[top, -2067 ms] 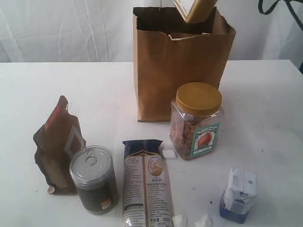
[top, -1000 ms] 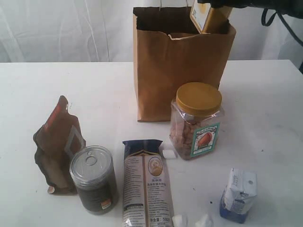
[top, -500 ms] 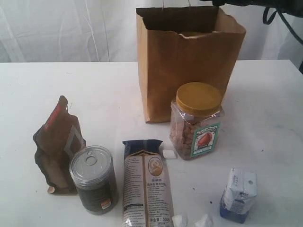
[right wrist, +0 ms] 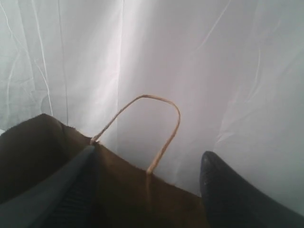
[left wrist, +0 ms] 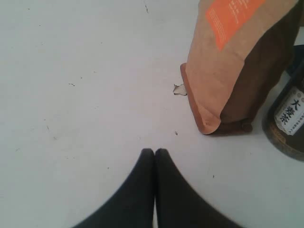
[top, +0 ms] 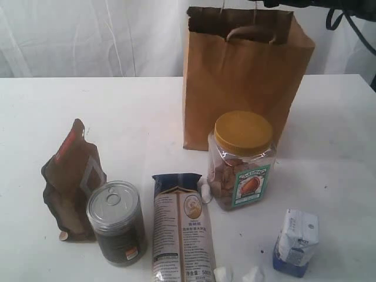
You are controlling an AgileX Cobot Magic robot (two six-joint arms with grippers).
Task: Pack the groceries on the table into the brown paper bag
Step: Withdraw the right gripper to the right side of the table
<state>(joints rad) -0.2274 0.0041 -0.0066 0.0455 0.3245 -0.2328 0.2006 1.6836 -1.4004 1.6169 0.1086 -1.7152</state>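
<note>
Jaws of the left gripper (left wrist: 154,151) are pressed together on nothing, low over the table (top: 126,111) beside the pouch (left wrist: 237,61). Those of the right gripper (right wrist: 148,156) stand apart and empty above the bag (top: 244,88).

- **Near edge:**
  - The carton (top: 296,241) looks light and crushable, so take its flat sides.
  - The noodle packet (top: 181,226) lies flat and is likely brittle, so grip it mid-length.
  - The can (top: 116,222) looks rigid, heavy and slick, so clasp its body.
- **Behind the can:** the pouch looks soft, so pinch its top.
- **Mid-table:** the nut jar (top: 242,158) is probably hefty, so grip its body.
- **Far edge:** the bag stands upright and looks flimsy.
</note>
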